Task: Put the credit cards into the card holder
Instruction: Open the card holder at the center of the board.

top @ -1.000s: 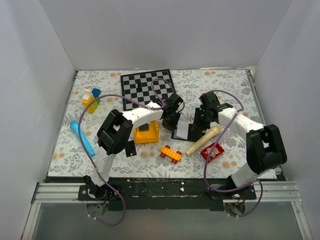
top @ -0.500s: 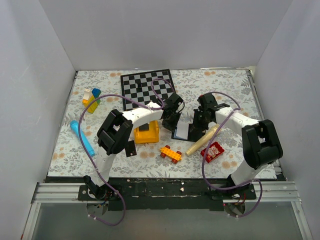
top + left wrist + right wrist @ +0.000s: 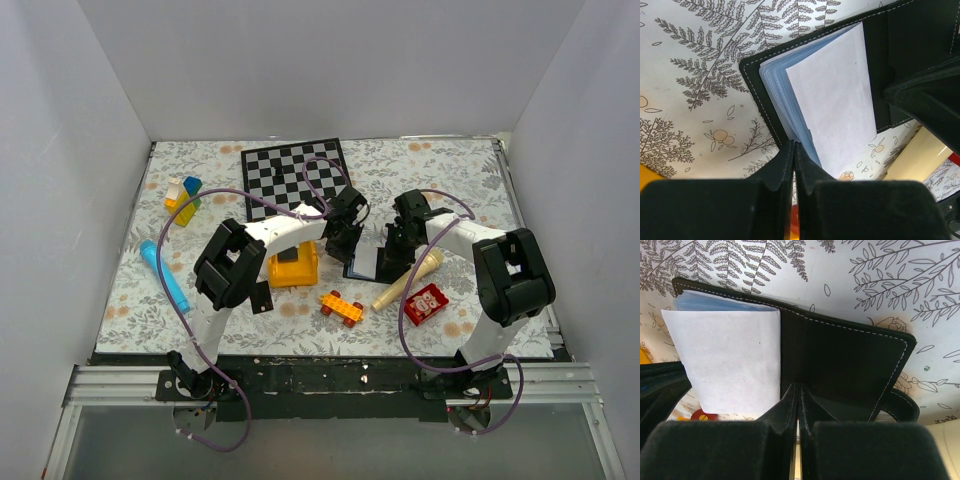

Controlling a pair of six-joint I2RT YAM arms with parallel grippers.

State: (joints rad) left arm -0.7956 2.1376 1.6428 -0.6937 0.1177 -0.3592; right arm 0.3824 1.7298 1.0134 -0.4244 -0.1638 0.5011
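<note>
Seen from above, the small black folding card holder lies open on the flower-printed desk, between the two arms. The left tool comes down at its left edge and the right tool over its right half, the two close together. What looks like a thin flat black credit card lies beside the left arm's elbow, well apart from the holder. Neither tool shows a card. A cream wooden stick lies just beside the holder on the right.

In the left wrist view, the left tool's fingers are pressed together with nothing visible between them. Their tips are at the holder's stitched near edge, by its stack of blue-grey sleeves. A plain white sheet lies over those sleeves. I cannot tell whether the tips bear on the leather.

In the right wrist view, the right tool's jaws are narrowed to a slit, with the tips on the black half near the fold. The snap tab juts out to the side. Whether they nip a pocket lip is not clear.

The risks, as I judge them:
- The two tools crowd one small holder and may knock each other.
- If the right tool lifts with a lip pinched, the holder could drag or fold shut.
- A flat card on the desk gives the fingers little edge to catch.
</note>
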